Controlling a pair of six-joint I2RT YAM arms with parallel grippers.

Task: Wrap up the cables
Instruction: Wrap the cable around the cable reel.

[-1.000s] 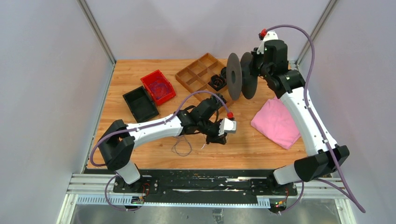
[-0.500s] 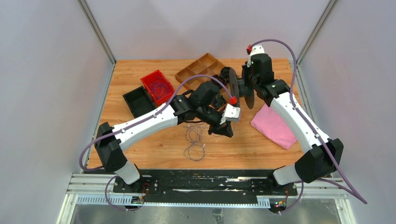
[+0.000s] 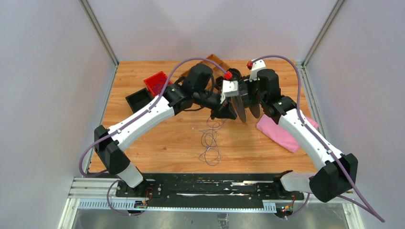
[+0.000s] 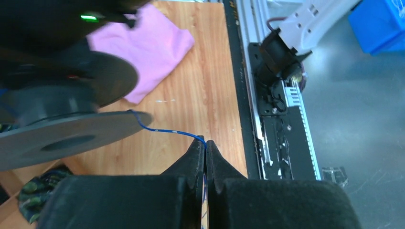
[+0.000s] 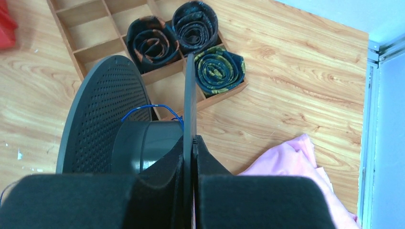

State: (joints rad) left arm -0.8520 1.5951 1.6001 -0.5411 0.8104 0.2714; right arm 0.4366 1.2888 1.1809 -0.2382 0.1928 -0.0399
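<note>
A thin dark cable lies in loose loops on the table's middle, and one end rises to my left gripper. The left wrist view shows that gripper shut on the cable, which looks blue there and runs in a slack curve to the dark grey spool. My right gripper is shut on the thin edge of one spool flange. The spool stands on edge, with a bit of blue cable at its hub. In the top view the spool hangs between both grippers.
A wooden compartment tray behind the spool holds rolled dark fabric pieces. A red bin and a black bin sit at the back left. A pink cloth lies at the right, under the right arm.
My left arm has swung away from me, up to the spool, pulling the cable out into a longer trail. The right arm brought the spool nearer.
</note>
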